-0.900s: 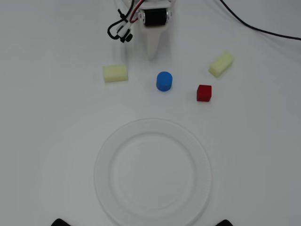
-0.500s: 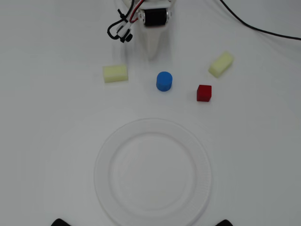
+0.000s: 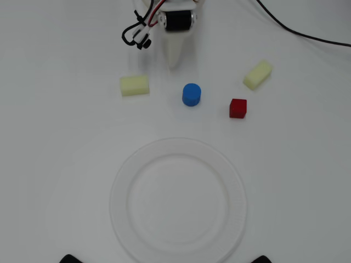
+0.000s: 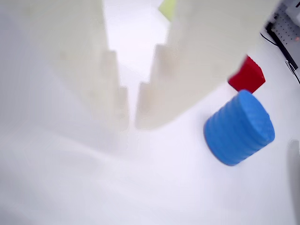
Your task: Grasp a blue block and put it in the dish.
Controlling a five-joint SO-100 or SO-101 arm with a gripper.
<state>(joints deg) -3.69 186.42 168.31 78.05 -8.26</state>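
Since the blue block [image 3: 191, 95] stands alone on the white table [image 3: 55, 164], we judge that the task is only at its beginning: nothing is grasped and the dish [image 3: 178, 200] is empty. In the overhead view our gripper [image 3: 174, 63] points down from 12 o'clock, and the block lies near its tip, at about 5 o'clock from it. The dish is at 6 o'clock from the block, well apart. A red cube [image 3: 238, 108] sits at 4 o'clock from the block, and two pale yellow blocks lie at 9 o'clock [image 3: 135, 85] and at 2 o'clock [image 3: 258, 75]. In the wrist view the jaws are narrow, only a thin gap between the fingers [image 4: 154, 108], holding nothing; the block [image 4: 239, 129] is beside them, not between. What remains, we think: open wider, reach the block, close, carry it to the dish
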